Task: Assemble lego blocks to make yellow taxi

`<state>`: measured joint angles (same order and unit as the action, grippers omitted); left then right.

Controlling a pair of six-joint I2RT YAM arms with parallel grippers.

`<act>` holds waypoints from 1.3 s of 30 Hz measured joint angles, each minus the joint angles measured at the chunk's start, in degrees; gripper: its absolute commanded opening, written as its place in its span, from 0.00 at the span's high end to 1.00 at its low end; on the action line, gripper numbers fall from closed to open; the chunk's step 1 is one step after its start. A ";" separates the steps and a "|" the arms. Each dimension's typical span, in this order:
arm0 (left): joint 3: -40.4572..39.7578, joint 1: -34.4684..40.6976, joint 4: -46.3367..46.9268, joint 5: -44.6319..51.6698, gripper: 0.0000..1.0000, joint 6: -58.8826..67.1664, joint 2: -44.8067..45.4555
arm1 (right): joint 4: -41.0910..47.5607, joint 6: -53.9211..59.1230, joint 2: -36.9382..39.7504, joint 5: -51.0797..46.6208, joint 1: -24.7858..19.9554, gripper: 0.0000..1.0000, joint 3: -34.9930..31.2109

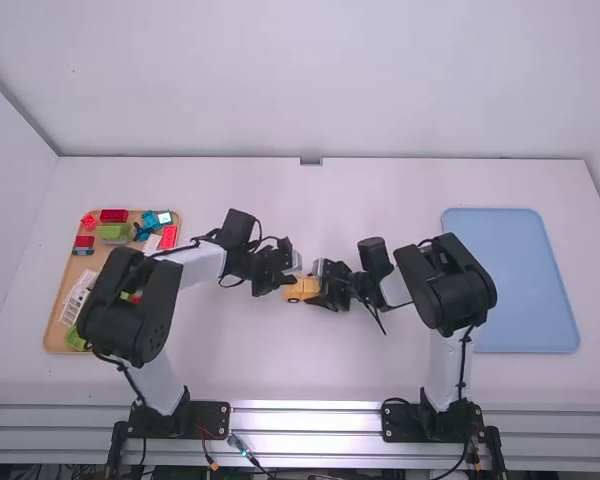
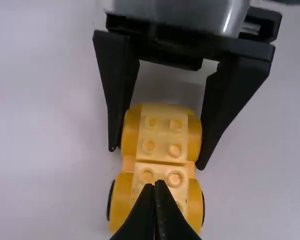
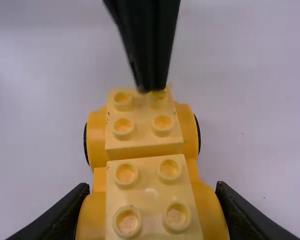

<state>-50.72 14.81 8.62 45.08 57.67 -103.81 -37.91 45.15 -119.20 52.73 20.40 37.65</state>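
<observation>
I have the yellow car [image 1: 299, 290] near the middle of the frame in the high view, with the left gripper [image 1: 290, 270] and right gripper [image 1: 322, 282] both at it. From up there it's a small yellow block with a dark wheel, its right part behind the right gripper. The wrist views give me the top: two pale yellow studded bricks end to end on a deeper yellow body with rounded sides, black wheel edges at the end toward the left gripper. Left wrist view has the left gripper [image 2: 155, 185] with fingers pressed together, tips over the studs; in the right wrist view those tips cover part of a stud. Right gripper has the car's other end pinched, one finger each side. Far left of frame, wooden tray [image 1: 55, 328] with a red brick [image 1: 114, 215], a green block [image 1: 112, 231], teal pieces [image 1: 150, 219] and more loose parts; left arm [image 1: 130, 305] crosses in front and hides some. Right of frame, blue tray [image 1: 525, 290], its left side partly behind the right arm [image 1: 445, 285]. White table [image 1: 370, 365] under it all.
</observation>
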 measured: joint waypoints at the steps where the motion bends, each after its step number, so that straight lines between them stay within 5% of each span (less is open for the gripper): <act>1: 0.22 0.02 -0.57 0.39 0.98 -0.26 -0.26 | 0.02 0.02 0.00 0.00 0.00 0.58 0.00; 39: 2.27 0.72 -2.38 -1.31 0.98 -2.80 0.22 | 5.09 1.38 0.00 0.24 0.48 0.57 2.51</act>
<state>-48.45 15.53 6.24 43.77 54.87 -103.59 -32.82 46.52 -119.20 52.97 20.88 40.16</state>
